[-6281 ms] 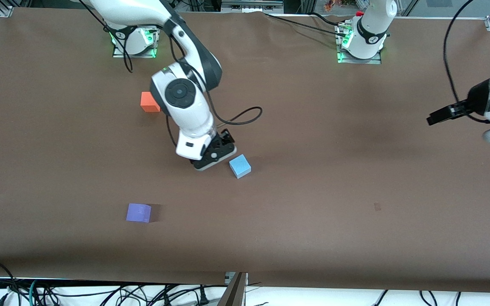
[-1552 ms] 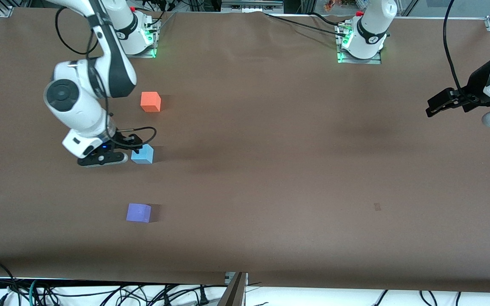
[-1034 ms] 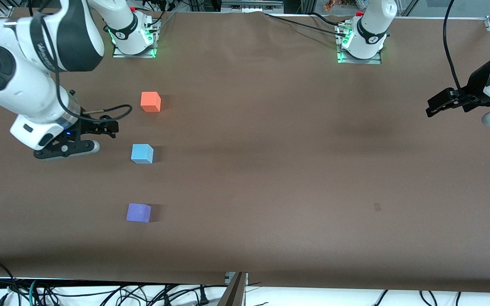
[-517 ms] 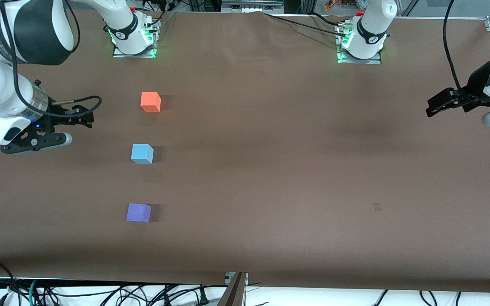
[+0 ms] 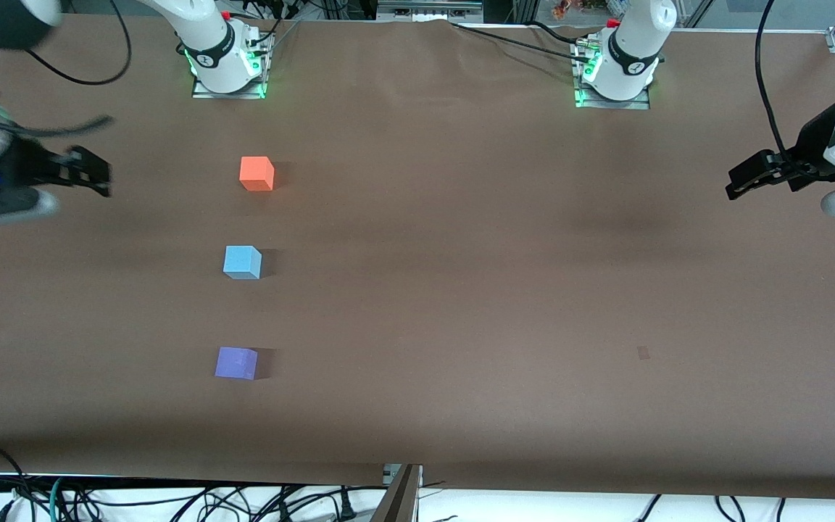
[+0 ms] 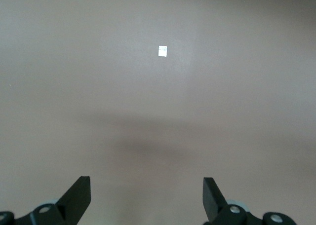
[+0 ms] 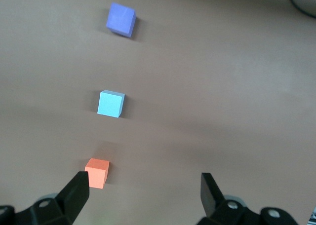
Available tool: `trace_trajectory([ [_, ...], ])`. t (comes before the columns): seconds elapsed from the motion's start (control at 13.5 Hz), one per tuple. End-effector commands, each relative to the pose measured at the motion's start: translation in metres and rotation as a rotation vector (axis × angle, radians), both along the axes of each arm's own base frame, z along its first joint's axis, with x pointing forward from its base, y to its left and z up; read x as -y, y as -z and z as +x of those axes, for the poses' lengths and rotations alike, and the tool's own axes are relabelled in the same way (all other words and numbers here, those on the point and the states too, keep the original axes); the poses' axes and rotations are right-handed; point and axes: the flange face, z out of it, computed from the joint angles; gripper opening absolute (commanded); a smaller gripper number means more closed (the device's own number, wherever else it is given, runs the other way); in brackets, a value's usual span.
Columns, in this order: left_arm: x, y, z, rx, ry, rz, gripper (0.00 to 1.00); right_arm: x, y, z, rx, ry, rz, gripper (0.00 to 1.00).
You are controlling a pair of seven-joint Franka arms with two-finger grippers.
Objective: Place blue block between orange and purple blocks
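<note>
- The blue block (image 5: 242,262) sat flat on the brown table (image 5: 461,290), between the orange block (image 5: 256,173) and the purple block (image 5: 236,362), with nothing touching it.
- The three cubes formed a rough line running from the robots' bases toward the front camera: the orange block farthest from that camera, the blue block in the middle, the purple block nearest. Bare table showed between each pair.
- The right wrist view showed the same order: orange block (image 7: 97,172), blue block (image 7: 111,103), purple block (image 7: 121,19), each well apart from the next.
- The right hand (image 5: 91,172) was up in the air over the table's edge at the right arm's end, well away from all three cubes. Its fingers (image 7: 77,191) stood wide apart and held nothing.
- The left hand (image 5: 744,183) waited over the left arm's end of the table, well apart from the cubes. Its fingers (image 6: 79,198) were spread and empty over bare table, where a small pale mark (image 6: 163,51) showed.
</note>
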Motion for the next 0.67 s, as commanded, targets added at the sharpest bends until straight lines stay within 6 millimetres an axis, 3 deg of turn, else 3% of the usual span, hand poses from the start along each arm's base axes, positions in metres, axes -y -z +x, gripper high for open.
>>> trace_trajectory([
  [0.0,0.001,-0.005,0.0,-0.003,-0.004,0.022,1.0,0.004,-0.002,-0.023,-0.019,0.007,0.04,1.0],
  [0.44,0.001,-0.004,0.001,-0.006,-0.004,0.022,1.0,0.004,-0.002,-0.044,-0.084,0.064,0.035,1.0],
  [0.59,0.001,-0.003,0.0,-0.007,-0.004,0.022,1.0,0.007,0.008,-0.05,-0.146,0.073,0.02,1.0],
])
